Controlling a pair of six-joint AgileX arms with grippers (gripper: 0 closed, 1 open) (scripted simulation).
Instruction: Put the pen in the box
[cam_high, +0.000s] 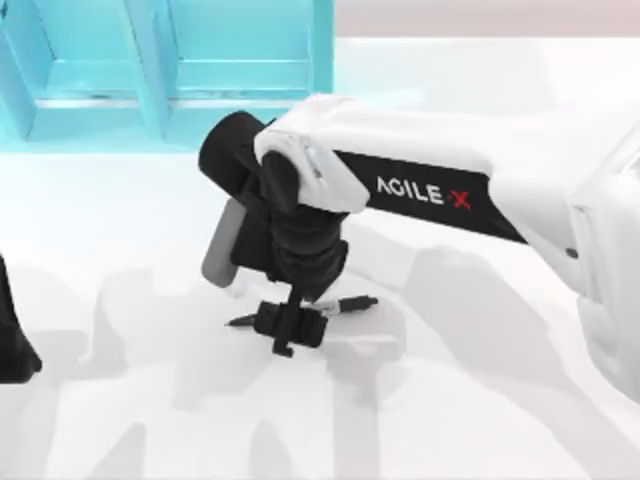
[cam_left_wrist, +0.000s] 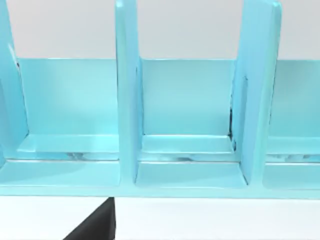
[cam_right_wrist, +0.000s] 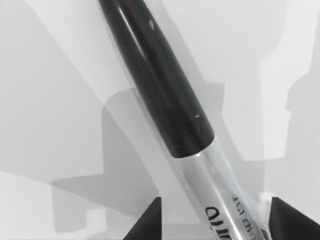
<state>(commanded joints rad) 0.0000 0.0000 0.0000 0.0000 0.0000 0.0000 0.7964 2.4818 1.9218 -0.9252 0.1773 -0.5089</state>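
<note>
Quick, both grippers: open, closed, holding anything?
Right gripper: down at the pen on the table, fingers either side of it; grip cannot be told.
Left gripper: parked at the table's left edge; cannot be told.

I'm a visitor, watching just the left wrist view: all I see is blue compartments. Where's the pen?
Observer: The pen lies on the white table near the top view's middle. The box is at the far left corner.
Visitor: Is anything holding it?
Observer: No. The right gripper is down over the pen's middle, with its fingers open on either side.
Visitor: And the other arm?
Observer: The left arm sits parked at the table's left edge.
Visitor: What's the pen like?
Observer: It's black, and the right wrist view shows a silvery band with print.
</note>
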